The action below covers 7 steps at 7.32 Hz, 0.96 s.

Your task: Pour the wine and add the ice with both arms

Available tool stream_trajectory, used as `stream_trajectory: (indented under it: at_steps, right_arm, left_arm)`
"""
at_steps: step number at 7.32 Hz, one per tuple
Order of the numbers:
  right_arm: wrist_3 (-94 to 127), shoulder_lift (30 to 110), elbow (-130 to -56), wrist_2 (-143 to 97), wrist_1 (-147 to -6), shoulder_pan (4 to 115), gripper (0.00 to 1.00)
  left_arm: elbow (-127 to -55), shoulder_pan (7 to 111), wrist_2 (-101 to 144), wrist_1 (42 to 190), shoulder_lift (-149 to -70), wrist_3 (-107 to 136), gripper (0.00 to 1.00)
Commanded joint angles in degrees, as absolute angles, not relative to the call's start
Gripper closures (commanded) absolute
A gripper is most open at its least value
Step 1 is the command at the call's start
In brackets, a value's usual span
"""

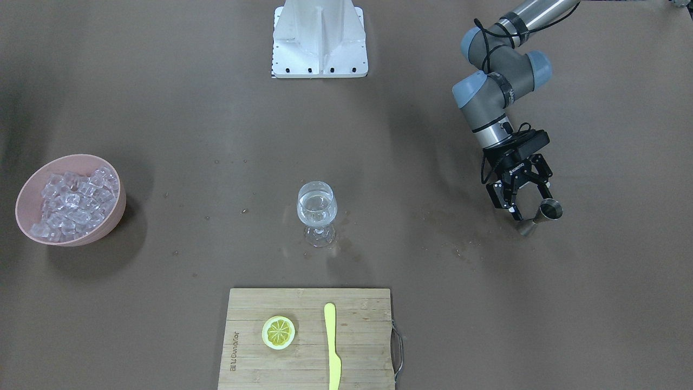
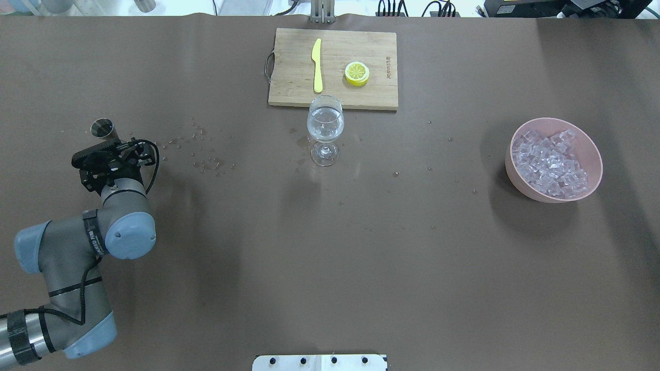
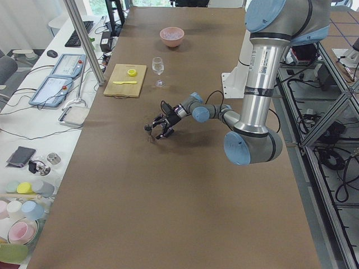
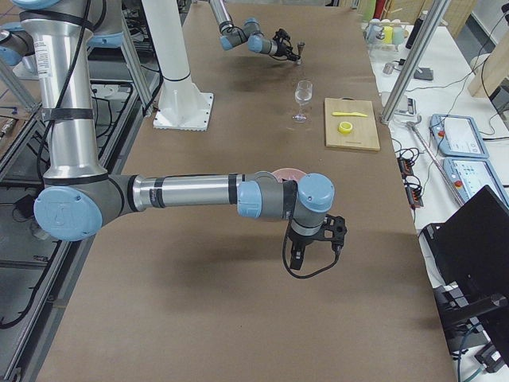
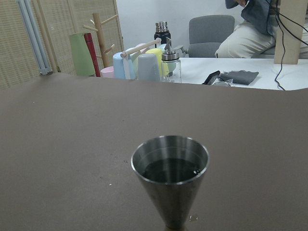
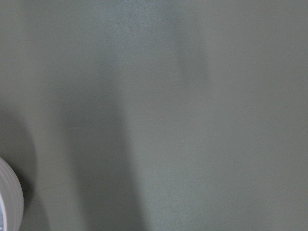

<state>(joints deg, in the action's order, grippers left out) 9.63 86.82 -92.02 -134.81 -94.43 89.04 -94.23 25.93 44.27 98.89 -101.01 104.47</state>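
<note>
Steel jigger (image 5: 170, 180) stands upright just ahead of the left gripper (image 1: 532, 207), whose fingers are spread and clamp nothing. The clear liquid (image 1: 316, 214) sits in the wine glass (image 1: 319, 237), well off to the fingers' side, and the ice (image 1: 73, 200) fills the pink bowl (image 1: 111, 222) far beyond that. A careless sideways sweep could clip the jigger and topple it. Around the fingers the table (image 1: 433, 162) offers wide room, its edges distant. Whether the right gripper (image 4: 316, 253) is spread or closed cannot be told.
</note>
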Motion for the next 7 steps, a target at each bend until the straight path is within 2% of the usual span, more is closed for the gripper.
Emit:
stream_trajectory:
  at_steps: [1,4,7]
  right_arm:
    - [9.75,86.75,-91.93,-134.74,-94.48,88.95,0.0]
    - [9.76,86.75,-91.76,-134.74,-94.48,88.95,0.0]
    - [9.67,86.92,-91.76,-134.91,-94.48,88.95,0.0]
  left_arm:
    - [-92.29,25.93,42.98,98.88,-101.77,106.08,0.07]
    - [-91.49,26.1,41.57,98.61,-101.87,106.7,0.14]
    - [-90.18,26.37,38.95,98.35,-102.04,106.44,0.15]
